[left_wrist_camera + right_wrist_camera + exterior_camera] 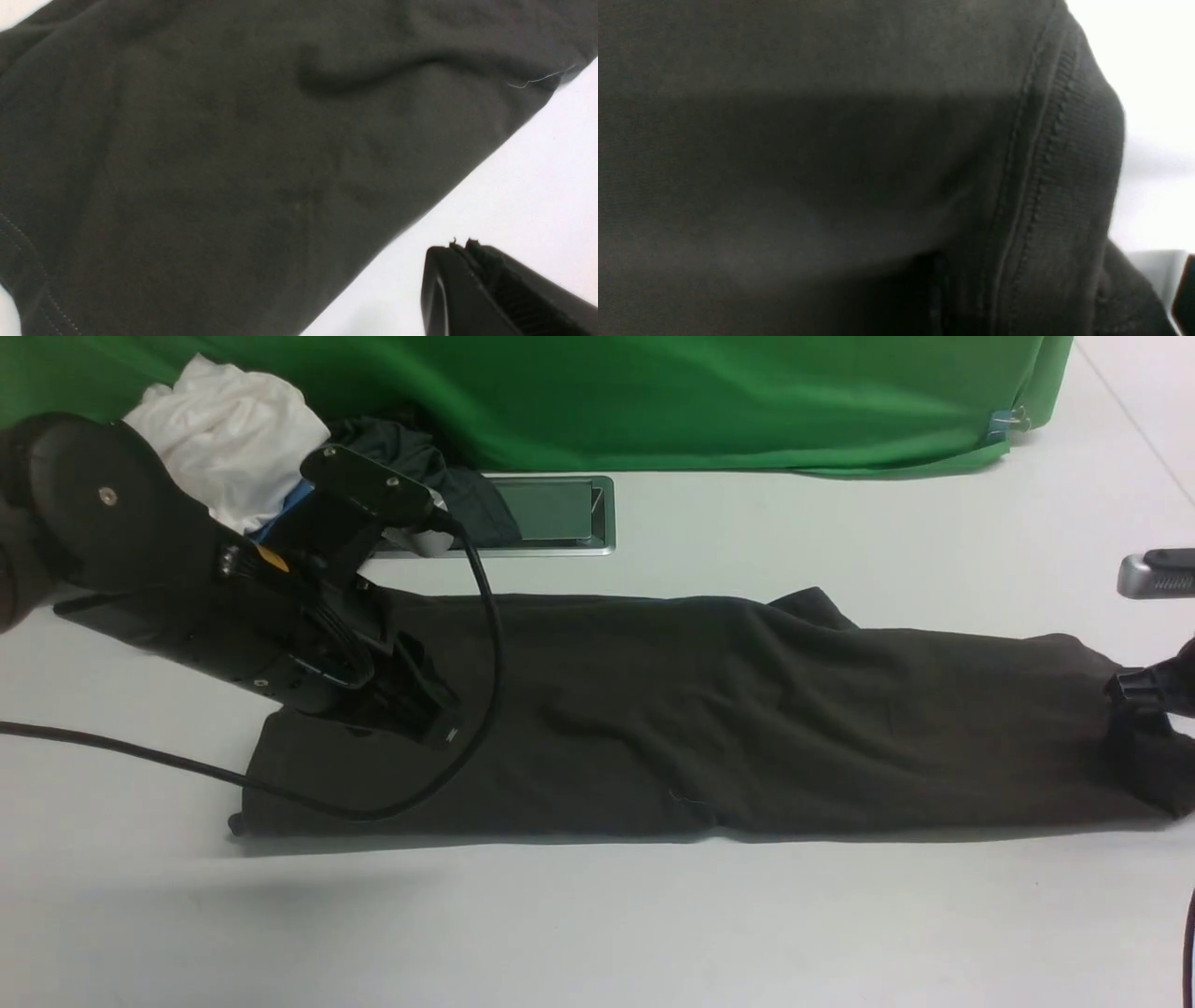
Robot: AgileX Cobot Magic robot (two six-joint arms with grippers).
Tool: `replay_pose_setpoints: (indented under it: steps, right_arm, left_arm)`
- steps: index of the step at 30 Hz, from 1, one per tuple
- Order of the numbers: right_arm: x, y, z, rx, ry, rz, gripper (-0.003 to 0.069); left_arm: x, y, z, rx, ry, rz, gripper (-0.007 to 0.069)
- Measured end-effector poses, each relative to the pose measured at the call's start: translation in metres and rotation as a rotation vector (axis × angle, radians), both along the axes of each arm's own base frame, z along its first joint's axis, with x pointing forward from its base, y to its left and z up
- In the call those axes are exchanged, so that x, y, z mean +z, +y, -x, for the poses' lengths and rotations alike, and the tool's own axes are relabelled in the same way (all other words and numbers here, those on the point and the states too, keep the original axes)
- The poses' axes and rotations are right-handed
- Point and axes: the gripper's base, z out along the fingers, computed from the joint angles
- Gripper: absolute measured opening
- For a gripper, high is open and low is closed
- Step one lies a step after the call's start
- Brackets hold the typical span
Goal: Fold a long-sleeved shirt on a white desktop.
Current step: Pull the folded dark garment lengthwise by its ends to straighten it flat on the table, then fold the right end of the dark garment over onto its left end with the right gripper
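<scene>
The long-sleeved shirt (pixel 700 728) lies as one long black strip across the white desktop (pixel 597 924), its logo hidden. My left gripper (pixel 446 733) hovers over the strip's left end. In the left wrist view its jaws (pixel 462 245) are pressed together, holding nothing, above bare desktop beside the shirt (pixel 233 163). My right gripper (pixel 1125 691) sits at the strip's right end, mostly cut off by the frame edge. In the right wrist view the shirt's cloth fills most of the frame, its ribbed hem (pixel 1069 186) running down the right side. One finger (pixel 1186 294) shows far out to the side, so the jaws stand open.
A metal-framed hatch (pixel 551 513) is set into the desktop behind the shirt. A white garment (pixel 233 439) and a dark garment (pixel 420 457) are piled at the back left, against the green backdrop (pixel 653 392). The left arm's cable (pixel 280 793) loops over the shirt's left end.
</scene>
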Motion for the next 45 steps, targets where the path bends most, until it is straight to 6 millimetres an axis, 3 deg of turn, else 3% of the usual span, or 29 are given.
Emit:
replay_pose_setpoints:
  steps: [4,5,7,8,9,10,11,15,18,19,21,22,28,35,41,45]
  right_arm:
    - [-0.001,0.004,-0.001,0.026,-0.008,-0.052,0.0573]
    - [-0.001,0.007,-0.001,0.049,-0.009,-0.075,0.0484]
    - [0.000,0.010,-0.002,0.055,-0.011,-0.113,0.0393]
    - [0.000,0.013,-0.001,0.072,-0.005,-0.140,0.0259]
    - [0.000,0.013,-0.001,0.076,-0.005,-0.139,0.0242]
    - [-0.001,0.014,-0.001,0.083,0.001,-0.158,0.0140]
    - [-0.001,0.015,0.000,0.092,0.006,-0.162,0.0101]
    - [0.010,0.014,0.006,0.097,0.020,-0.134,0.0097]
    - [0.033,0.007,0.014,0.063,-0.003,-0.079,0.0097]
    - [0.052,-0.001,0.022,0.017,-0.032,-0.040,0.0097]
    - [0.072,-0.009,0.031,-0.022,-0.069,0.001,0.0097]
    - [0.099,-0.021,0.045,-0.079,-0.127,0.046,0.0097]
    - [0.146,-0.029,0.075,-0.152,-0.237,0.100,0.0097]
    - [0.181,0.010,0.087,-0.083,-0.399,-0.060,0.0097]
    - [0.212,0.066,0.090,0.038,-0.567,-0.414,0.0097]
    - [0.222,0.099,0.084,0.097,-0.634,-0.609,0.0097]
  left_arm:
    - [0.000,0.000,0.000,0.001,0.001,0.004,0.0020]
    - [0.000,0.000,0.000,0.002,0.002,0.006,0.0020]
    - [0.000,-0.001,0.000,0.003,0.002,0.009,0.0020]
    - [0.000,-0.001,0.000,0.003,0.003,0.010,0.0020]
    - [0.000,-0.001,0.000,0.003,0.003,0.010,0.0020]
    - [0.000,-0.001,0.000,0.003,0.003,0.010,0.0020]
    - [0.000,-0.001,0.000,0.003,0.003,0.010,0.0020]
    - [0.000,-0.001,0.000,0.004,0.003,0.011,0.0020]
    - [0.001,-0.001,0.000,0.004,0.002,0.011,0.0020]
    - [0.001,-0.001,0.000,0.004,0.002,0.011,0.0020]
    - [0.001,-0.001,0.000,0.004,0.002,0.011,0.0020]
    - [0.000,-0.001,0.000,0.004,0.003,0.011,0.0020]
    - [0.000,-0.001,0.001,0.002,0.010,0.012,0.0020]
    - [0.000,0.001,0.001,-0.005,0.004,-0.010,0.0020]
    - [0.001,0.005,0.002,-0.028,-0.019,-0.065,0.0020]
    - [0.006,0.005,0.004,-0.027,-0.032,-0.064,0.0020]
